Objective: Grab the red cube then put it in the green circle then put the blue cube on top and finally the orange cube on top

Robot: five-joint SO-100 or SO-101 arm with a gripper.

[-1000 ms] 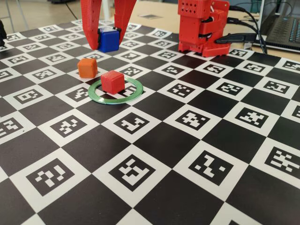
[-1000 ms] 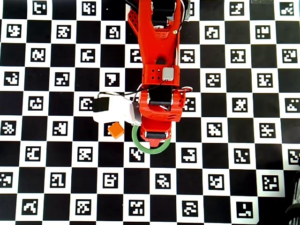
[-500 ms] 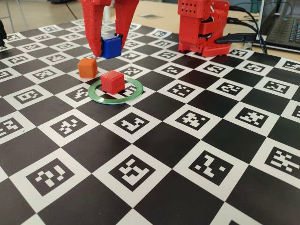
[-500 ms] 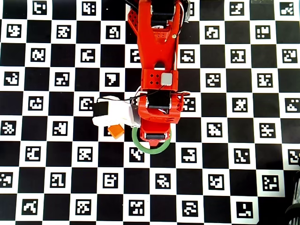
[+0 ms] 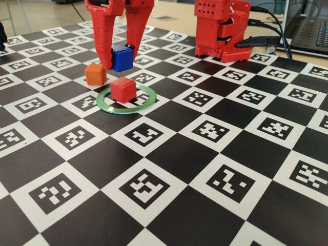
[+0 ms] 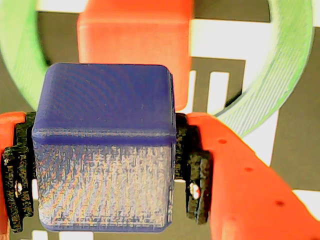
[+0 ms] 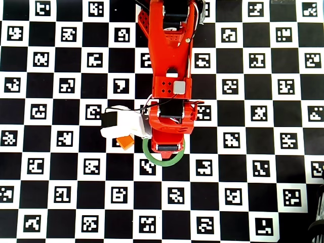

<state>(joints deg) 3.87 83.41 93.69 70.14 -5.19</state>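
Pincer (image 5: pixel 119 60) pinches the blue cube (image 5: pixel 122 57), upper centre-left of the fixed view; in the wrist view its matte, layer-lined face (image 6: pixel 105 145) sits between black ridged pads (image 6: pixel 196 185). Red cube (image 5: pixel 123 89), rounded edges, rests inside the thin green circle (image 5: pixel 126 108) on the marker-printed checkerboard table (image 5: pixel 205 169), lower in frame than the blue cube. Orange cube (image 5: pixel 95 74) lies just left, probably clear of the ring.

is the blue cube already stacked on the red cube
No, in the fixed view the blue cube sits between the gripper fingers behind the red cube, which sits alone inside the green circle.
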